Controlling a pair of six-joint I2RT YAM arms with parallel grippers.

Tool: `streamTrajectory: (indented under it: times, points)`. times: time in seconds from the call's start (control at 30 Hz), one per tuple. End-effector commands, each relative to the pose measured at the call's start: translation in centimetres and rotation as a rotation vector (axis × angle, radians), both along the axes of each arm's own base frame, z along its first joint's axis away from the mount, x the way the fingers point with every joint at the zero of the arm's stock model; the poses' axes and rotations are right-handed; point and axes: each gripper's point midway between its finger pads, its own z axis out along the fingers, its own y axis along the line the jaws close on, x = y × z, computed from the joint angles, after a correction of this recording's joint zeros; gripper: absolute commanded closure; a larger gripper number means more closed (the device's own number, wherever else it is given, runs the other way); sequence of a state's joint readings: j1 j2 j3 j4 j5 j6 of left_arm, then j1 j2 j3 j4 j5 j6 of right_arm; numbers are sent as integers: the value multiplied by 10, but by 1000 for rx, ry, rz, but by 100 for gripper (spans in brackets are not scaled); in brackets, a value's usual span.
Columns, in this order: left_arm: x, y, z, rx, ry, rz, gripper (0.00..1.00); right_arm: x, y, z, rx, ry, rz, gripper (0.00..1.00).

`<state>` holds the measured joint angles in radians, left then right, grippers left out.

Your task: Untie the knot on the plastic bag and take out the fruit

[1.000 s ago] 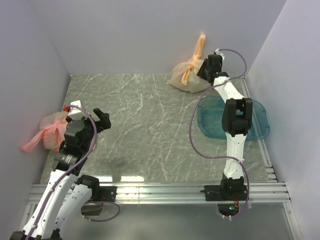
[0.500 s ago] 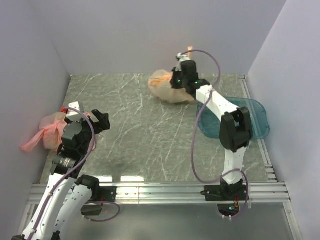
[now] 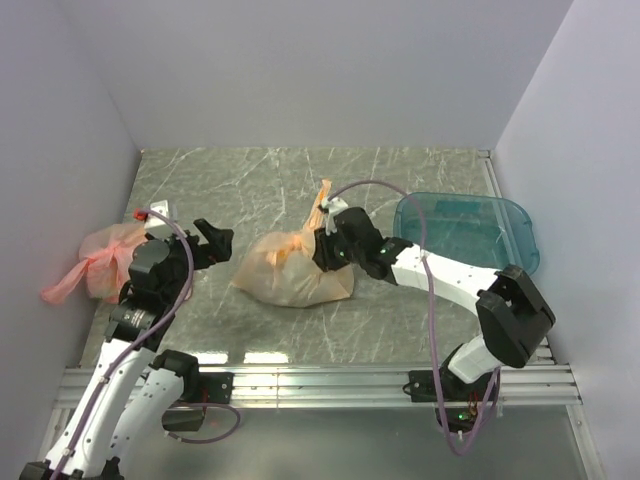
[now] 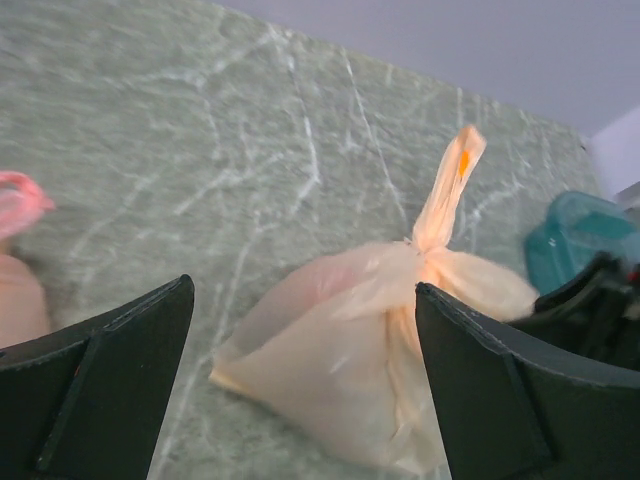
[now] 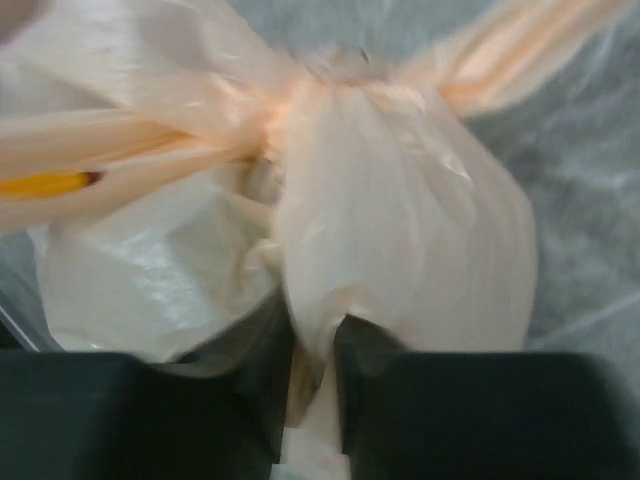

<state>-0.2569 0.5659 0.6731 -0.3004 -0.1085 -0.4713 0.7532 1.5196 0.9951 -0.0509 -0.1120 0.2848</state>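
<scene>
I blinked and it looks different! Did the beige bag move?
Yes. The bag slid from the back wall toward the near edge and left, away from the blue tray.

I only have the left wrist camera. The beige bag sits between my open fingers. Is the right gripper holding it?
Observer: Yes. The right wrist view shows the right gripper shut on a fold of the bag, just below the knot.
Operator: Which side does it grip from?
Observer: In the top view it's on the bag's right side, with its arm stretched low across from the right, in front of the tray.
Operator: And the pink thing at my left edge?
Observer: That's a tied pink bag, lying well left of the beige one.
</scene>
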Motion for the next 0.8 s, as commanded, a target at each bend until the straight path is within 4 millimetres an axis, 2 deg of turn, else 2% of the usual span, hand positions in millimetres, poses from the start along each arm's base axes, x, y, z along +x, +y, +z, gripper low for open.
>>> streamTrajectory:
  times: [0.0, 0.07, 0.1, 0.13, 0.17, 0.2, 0.27, 0.33, 0.37, 0.43, 0.47, 0.6, 0.63, 0.67, 0.77]
  points:
    - [1, -26, -7, -92, 41, -105, 2, -15, -1, 19, 19, -32, -11, 59]
    - [1, -34, -12, -117, 74, -136, 2, -30, -4, 23, -32, -43, 26, 37]
    - [2, -42, -18, -124, 104, -173, 3, -31, -6, 42, -23, -84, 18, 33]
    - [2, -47, -20, -133, 121, -195, 3, -35, -6, 49, -26, -99, 29, 29]
    - [3, -50, -22, -134, 135, -214, 4, -37, -10, 54, -27, -98, 25, 29]
    - [4, -59, -31, -140, 176, -253, 4, -35, -13, 74, -2, -131, 2, 28]
    - [9, -67, -40, -143, 231, -286, 5, -31, -14, 100, 22, -151, -30, 28]
    - [7, -79, -46, -153, 280, -351, 1, -23, -17, 111, 20, -164, -77, 28]
    - [8, -83, -44, -150, 292, -370, 2, -18, -13, 114, 16, -166, -82, 28]
    - [10, -90, -59, -133, 366, -388, 4, -17, -3, 109, 16, -151, -53, 28]
    - [12, -92, -58, -118, 368, -392, 4, -14, 3, 108, 26, -149, -47, 28]
    - [14, -104, -69, -79, 405, -414, 9, -3, 21, 69, -13, -91, -46, 28]
    - [13, -110, -70, -73, 406, -427, 11, -1, 23, 62, -19, -82, -50, 29]
    - [14, -111, -73, -67, 413, -419, 14, 1, 24, 47, -42, -60, -54, 30]
    - [12, -116, -87, -56, 443, -417, 21, -2, 22, 29, -59, -38, -67, 36]
